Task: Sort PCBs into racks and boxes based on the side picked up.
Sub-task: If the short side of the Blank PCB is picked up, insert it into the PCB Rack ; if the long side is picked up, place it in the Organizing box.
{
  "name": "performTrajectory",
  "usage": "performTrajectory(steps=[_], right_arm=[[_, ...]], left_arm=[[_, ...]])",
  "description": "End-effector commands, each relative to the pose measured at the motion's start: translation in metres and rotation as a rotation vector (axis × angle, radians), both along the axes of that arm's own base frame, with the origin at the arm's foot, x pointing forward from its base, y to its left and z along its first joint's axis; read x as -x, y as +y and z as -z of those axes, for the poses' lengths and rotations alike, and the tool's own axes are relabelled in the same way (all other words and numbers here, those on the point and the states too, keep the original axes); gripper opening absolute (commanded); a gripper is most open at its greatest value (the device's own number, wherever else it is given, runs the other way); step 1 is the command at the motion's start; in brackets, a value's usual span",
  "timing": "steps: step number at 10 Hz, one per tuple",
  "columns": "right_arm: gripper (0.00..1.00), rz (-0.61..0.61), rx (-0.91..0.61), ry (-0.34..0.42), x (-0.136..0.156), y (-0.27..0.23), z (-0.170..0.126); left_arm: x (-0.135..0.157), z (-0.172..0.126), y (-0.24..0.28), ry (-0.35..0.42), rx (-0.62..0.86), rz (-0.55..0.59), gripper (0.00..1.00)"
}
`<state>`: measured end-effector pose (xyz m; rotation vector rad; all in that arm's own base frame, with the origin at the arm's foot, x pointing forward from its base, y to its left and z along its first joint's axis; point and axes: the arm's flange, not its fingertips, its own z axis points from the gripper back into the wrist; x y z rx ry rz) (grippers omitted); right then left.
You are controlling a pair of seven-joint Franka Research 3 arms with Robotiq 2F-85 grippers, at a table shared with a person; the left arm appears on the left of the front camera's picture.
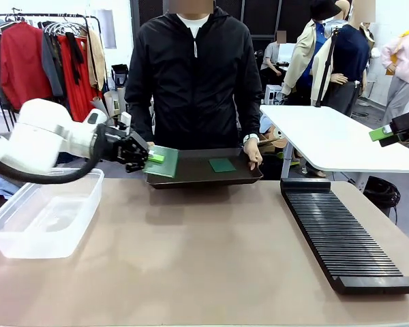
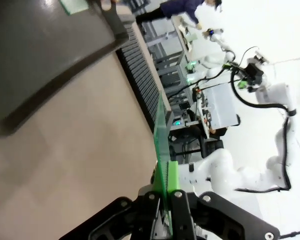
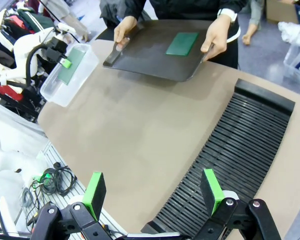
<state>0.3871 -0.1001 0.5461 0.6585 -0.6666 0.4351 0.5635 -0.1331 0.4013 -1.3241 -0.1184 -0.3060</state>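
Observation:
My left gripper (image 1: 152, 158) is shut on a green PCB (image 1: 163, 162), holding it in the air by the left end of the dark tray (image 1: 191, 178); in the left wrist view the PCB (image 2: 161, 145) stands edge-on between the green pads (image 2: 173, 176). A second PCB (image 1: 222, 165) lies flat on the tray, which a person holds with both hands. The clear box (image 1: 44, 214) sits on the table at the left. The long black rack (image 1: 341, 235) lies at the right. My right gripper (image 3: 155, 192) hangs open high above the rack (image 3: 230, 150), nothing between its fingers.
The person stands at the far edge of the table (image 1: 191, 266), hands (image 1: 252, 151) on the tray's ends. A white table (image 1: 334, 139) stands behind at the right. A clothes rail (image 1: 48, 54) is at the back left.

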Motion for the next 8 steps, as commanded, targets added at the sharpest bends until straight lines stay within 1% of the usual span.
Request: performTrajectory(steps=[1,2,3,5,6,7,8], right_arm=[[1.0,0.006,-0.005,-0.013,-0.001,0.001,0.001],[1.0,0.006,-0.005,-0.013,-0.001,0.001,0.001],[1.0,0.006,-0.005,-0.013,-0.001,0.001,0.001],[1.0,0.006,-0.005,-0.013,-0.001,0.001,0.001],[1.0,0.006,-0.005,-0.013,-0.001,0.001,0.001],[1.0,0.006,-0.005,-0.013,-0.001,0.001,0.001],[1.0,0.006,-0.005,-0.013,-0.001,0.001,0.001]], left_arm=[[0.02,-0.019,0.032,0.075,-0.095,0.049,0.0],[0.026,-0.029,0.065,0.13,-0.167,0.032,0.0],[0.032,-0.037,0.091,0.154,-0.254,-0.04,0.0],[0.043,-0.052,0.133,0.204,-0.411,-0.111,0.0],[0.048,-0.062,0.149,0.198,-0.476,-0.158,0.0],[0.052,-0.071,0.161,0.195,-0.551,-0.179,0.0],[0.056,-0.077,0.17,0.233,-0.668,-0.186,0.0]])
